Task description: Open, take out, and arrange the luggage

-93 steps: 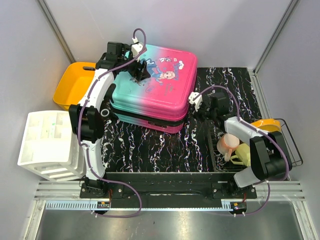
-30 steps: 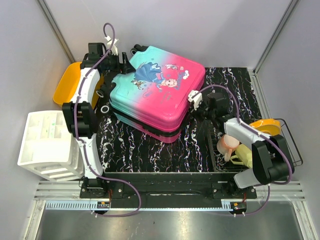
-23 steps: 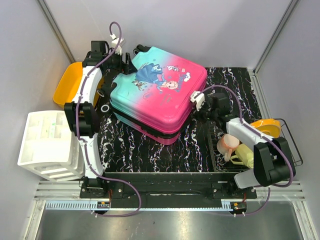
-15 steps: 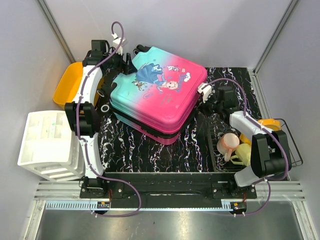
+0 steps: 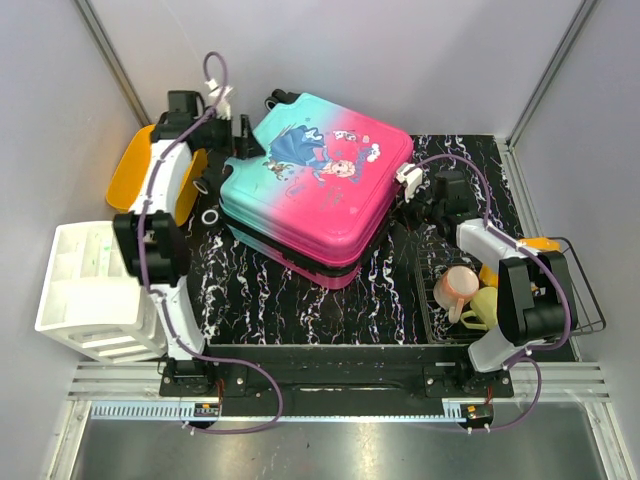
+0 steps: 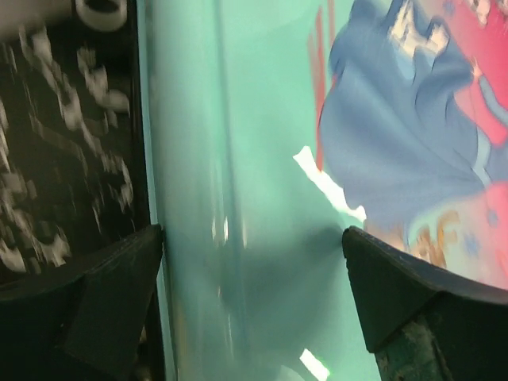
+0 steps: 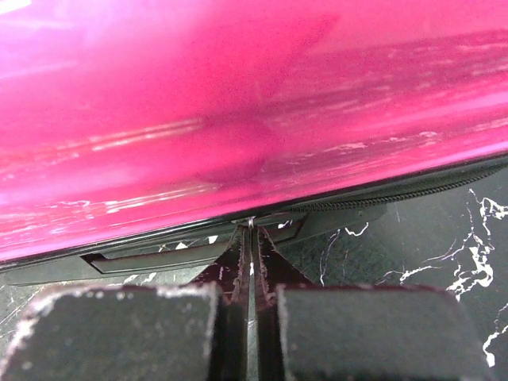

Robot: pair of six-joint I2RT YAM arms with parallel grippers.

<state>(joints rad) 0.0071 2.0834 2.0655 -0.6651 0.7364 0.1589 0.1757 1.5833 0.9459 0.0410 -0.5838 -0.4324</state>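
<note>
Teal fading to glossy pink, the hard-shell luggage (image 5: 315, 195) lies flat and shut on the black, white-veined table (image 5: 300, 300). Its printed face is up and its body is turned at a slant. It sits at the far middle of the table, and black wheels (image 5: 276, 100) show at its far corner. A dark zip band runs round its near edge under the smooth, rounded lid.

The left gripper (image 5: 243, 140) reaches in from the far left, above the teal corner. In the left wrist view its jaws stand wide apart. One matte black finger (image 6: 103, 294) is over the shell's edge and the other (image 6: 421, 302) is over the blue printed dress, with nothing held between them. The shell there is slick, with bright glints.

The right gripper (image 5: 398, 203) is at the pink right side of the luggage. In its wrist view the two blocky, rough-edged fingers (image 7: 135, 333) are pressed together. Their tips meet at the dark zip seam just under the scuffed magenta shell. Whether anything thin is pinched there cannot be told.

A small white ring (image 5: 209, 216) just left of the luggage is the rim of one of its wheels. An orange bin (image 5: 135, 180) stands at the far left, partly behind the left arm. A white plastic rack (image 5: 90, 290) with ribbed compartments is nearer on that side. On the right, a black wire basket (image 5: 590, 300) holds a pink cup (image 5: 455, 287) and a pale yellow cup (image 5: 487, 305).
</note>
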